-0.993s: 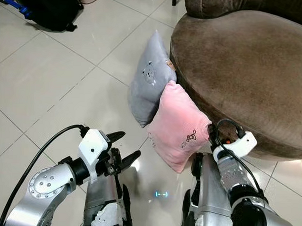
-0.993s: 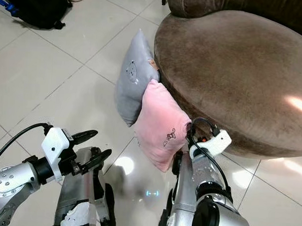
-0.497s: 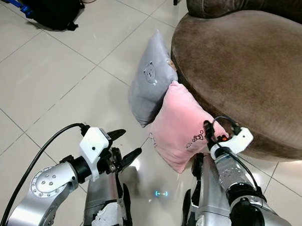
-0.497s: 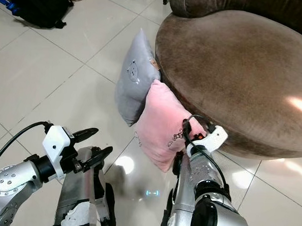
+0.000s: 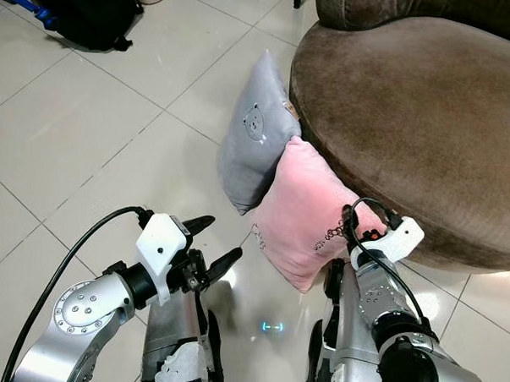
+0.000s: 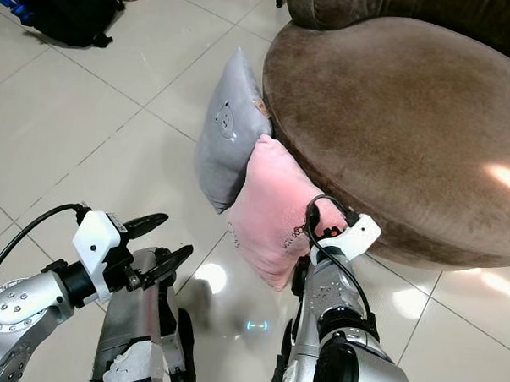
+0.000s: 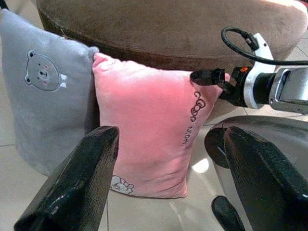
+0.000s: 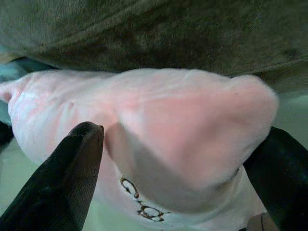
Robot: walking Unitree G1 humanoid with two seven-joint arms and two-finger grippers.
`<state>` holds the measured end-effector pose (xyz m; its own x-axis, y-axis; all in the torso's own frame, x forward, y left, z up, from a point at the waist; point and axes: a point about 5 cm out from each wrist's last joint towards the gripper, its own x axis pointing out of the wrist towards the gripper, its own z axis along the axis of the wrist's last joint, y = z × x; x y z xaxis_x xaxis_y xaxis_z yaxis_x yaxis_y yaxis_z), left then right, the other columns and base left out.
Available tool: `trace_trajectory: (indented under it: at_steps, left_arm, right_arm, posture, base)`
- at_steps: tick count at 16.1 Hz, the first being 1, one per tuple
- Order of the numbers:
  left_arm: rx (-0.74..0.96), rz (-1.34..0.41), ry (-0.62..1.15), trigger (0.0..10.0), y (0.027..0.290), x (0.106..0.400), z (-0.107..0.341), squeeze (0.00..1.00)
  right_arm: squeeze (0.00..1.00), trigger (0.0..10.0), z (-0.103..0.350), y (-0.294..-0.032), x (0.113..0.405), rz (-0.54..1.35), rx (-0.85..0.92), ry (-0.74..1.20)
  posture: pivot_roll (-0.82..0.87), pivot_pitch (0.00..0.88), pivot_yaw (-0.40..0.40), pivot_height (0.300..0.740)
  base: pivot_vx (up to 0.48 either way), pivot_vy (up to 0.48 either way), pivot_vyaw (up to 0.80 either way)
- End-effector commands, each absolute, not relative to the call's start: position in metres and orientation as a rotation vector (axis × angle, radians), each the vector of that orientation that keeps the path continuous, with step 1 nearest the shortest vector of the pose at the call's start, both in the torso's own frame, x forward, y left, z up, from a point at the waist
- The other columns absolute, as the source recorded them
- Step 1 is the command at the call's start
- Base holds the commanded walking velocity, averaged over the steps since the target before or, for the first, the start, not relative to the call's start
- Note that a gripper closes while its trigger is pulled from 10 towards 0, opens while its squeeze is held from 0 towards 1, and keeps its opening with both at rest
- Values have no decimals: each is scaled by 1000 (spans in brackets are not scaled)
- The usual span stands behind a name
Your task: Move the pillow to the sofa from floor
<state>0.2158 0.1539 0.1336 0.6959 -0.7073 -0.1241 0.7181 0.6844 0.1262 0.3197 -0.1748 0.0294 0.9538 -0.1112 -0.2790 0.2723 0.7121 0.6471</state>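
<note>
Silver left arm sits low at the near left, its left gripper (image 5: 209, 244) held above the floor tiles (image 5: 88, 141) with both black fingers spread apart and nothing between them; it is near the pink pillow (image 5: 300, 214) but not touching it. The right gripper (image 7: 208, 77) is at the pillow's upper right corner. In the right wrist view one black finger (image 8: 67, 178) presses the plush face of the pillow and the other lies at its far edge, with the corner bulging between them; the fingers are apart around that corner, and whether they grip it firmly cannot be told.

Pink pillow: soft plush, square, dark embroidered lettering running along its right side and a small figure near the bottom corner. It stands on edge on the tiles, tilted, its upper part leaning against the front of the brown sofa (image 5: 428, 114).

Just behind it, touching, a grey pillow (image 5: 253, 140) with a bear face also stands leaning on the sofa.

Far left, well apart, a black bag (image 5: 77, 10) lies on the tiles.
</note>
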Motion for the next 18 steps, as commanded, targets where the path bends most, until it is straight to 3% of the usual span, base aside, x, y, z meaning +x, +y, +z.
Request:
trace_trajectory:
  at_steps: [1,2,3,18]
  left_arm:
    - [173,-800,91,10000,154,211,131,0]
    - [173,-801,91,10000,154,211,131,0]
    - [175,-803,95,10000,154,210,131,0]
    - [174,-807,99,10000,154,209,132,0]
  right_arm:
    - [0,7373,20,-172,313,-242,761,256]
    - [0,7373,20,-171,313,-242,761,257]
    - [0,314,19,-168,313,-232,758,267]
    - [0,0,17,-164,310,-217,741,271]
  posture:
    - [191,326,62,519]
    - [191,326,62,519]
    - [192,327,61,519]
    - [192,327,61,519]
  base:
    - [0,0,0]
    - [0,0,0]
    - [0,0,0]
    - [0,0,0]
